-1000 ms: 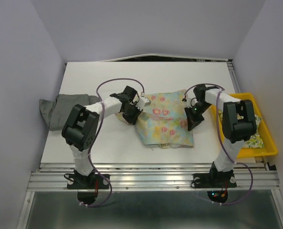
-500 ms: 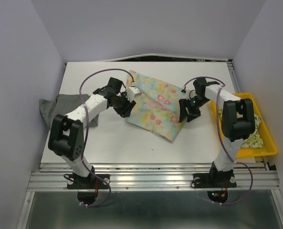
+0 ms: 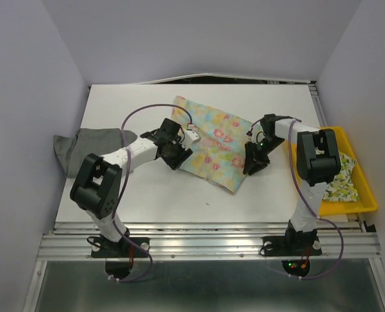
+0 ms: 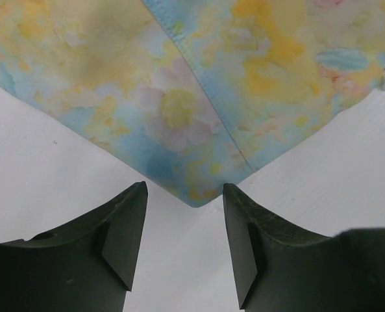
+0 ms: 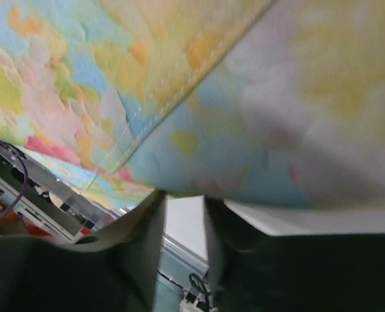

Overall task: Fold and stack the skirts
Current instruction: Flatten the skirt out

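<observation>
My left gripper (image 4: 184, 218) has its fingers (image 4: 124, 227) spread wide with nothing between them. A hemmed corner of the floral skirt (image 4: 179, 110) lies flat on the table (image 3: 153, 195) just ahead of the gap, pointing straight into it, so I judge a short push forward would put that corner between the pads.

On the right gripper (image 5: 182, 218) the fingers are drawn close, with only a thin slot between them. The skirt's edge lies across their tips and fills the upper part of that wrist view. I cannot tell whether any cloth is actually pinched.

From above, the floral skirt sits mid-frame as a slanted strip, its long axis running from upper left to lower right. My left arm is at its left edge and my right arm at its right edge, so both are equally near. The grey skirt (image 3: 88, 146) lies bunched at the far left of the table, well apart, and the pale printed skirt (image 3: 345, 182) rests in the yellow tray (image 3: 367, 195) at the right
</observation>
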